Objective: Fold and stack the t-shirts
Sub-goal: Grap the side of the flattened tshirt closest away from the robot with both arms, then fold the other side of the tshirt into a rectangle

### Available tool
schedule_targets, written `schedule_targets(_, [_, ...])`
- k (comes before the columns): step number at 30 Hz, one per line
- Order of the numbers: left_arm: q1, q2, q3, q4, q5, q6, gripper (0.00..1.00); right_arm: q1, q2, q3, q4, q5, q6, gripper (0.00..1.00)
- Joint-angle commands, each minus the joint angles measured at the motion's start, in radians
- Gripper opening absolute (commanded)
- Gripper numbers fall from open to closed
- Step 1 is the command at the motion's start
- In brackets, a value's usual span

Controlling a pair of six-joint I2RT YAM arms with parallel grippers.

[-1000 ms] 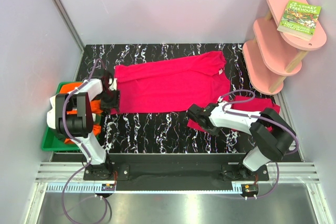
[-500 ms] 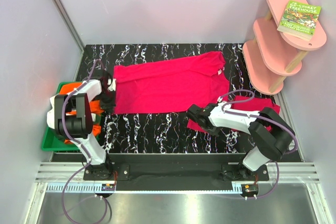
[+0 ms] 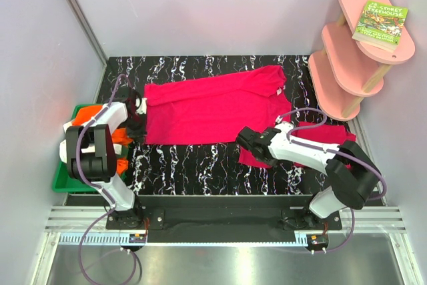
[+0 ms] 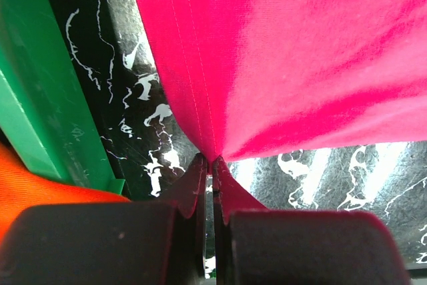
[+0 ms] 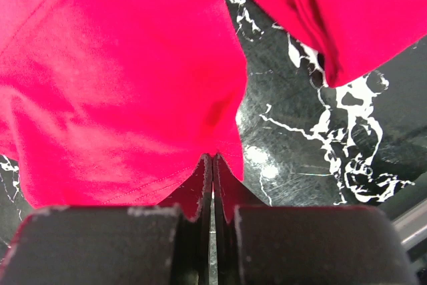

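Note:
A crimson-pink t-shirt (image 3: 213, 106) lies spread flat across the middle of the black marbled table. My left gripper (image 3: 137, 125) is shut on its near left corner, shown in the left wrist view (image 4: 212, 161) with the cloth (image 4: 280, 45) fanning out from the tips. My right gripper (image 3: 245, 140) is shut on the near right hem (image 5: 212, 157) of the same shirt (image 5: 120, 65). A second crimson-pink shirt (image 3: 319, 137) lies folded under my right arm and shows in the right wrist view (image 5: 347, 11). An orange shirt (image 3: 101, 137) lies in the tray. White cloth is in the tray too.
A green plastic tray (image 3: 67, 179) sits at the table's left edge, close to my left gripper (image 4: 47, 98). A pink tiered shelf (image 3: 353, 65) with a green book (image 3: 381, 23) stands at the back right. Grey walls close in the table.
My left gripper has lifted the shirt's corner slightly. My right arm has shifted a little farther back, still holding the hem.

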Motion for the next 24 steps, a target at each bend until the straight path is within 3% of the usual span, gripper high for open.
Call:
schedule_targets(1, [0.004,-0.046,0.034,-0.008,0.036,0.011,0.00,0.003,-0.050,0.040,-0.048,0.091,-0.007,0.00])
schedule_targets(11, [0.001,-0.102,0.106,-0.019,0.021,0.026,0.00,-0.046,-0.120,0.097,-0.102,0.163,-0.065,0.00])
schedule_targets(24, [0.004,-0.133,0.191,-0.007,0.004,0.032,0.00,-0.176,-0.188,0.192,-0.088,0.223,-0.277,0.00])
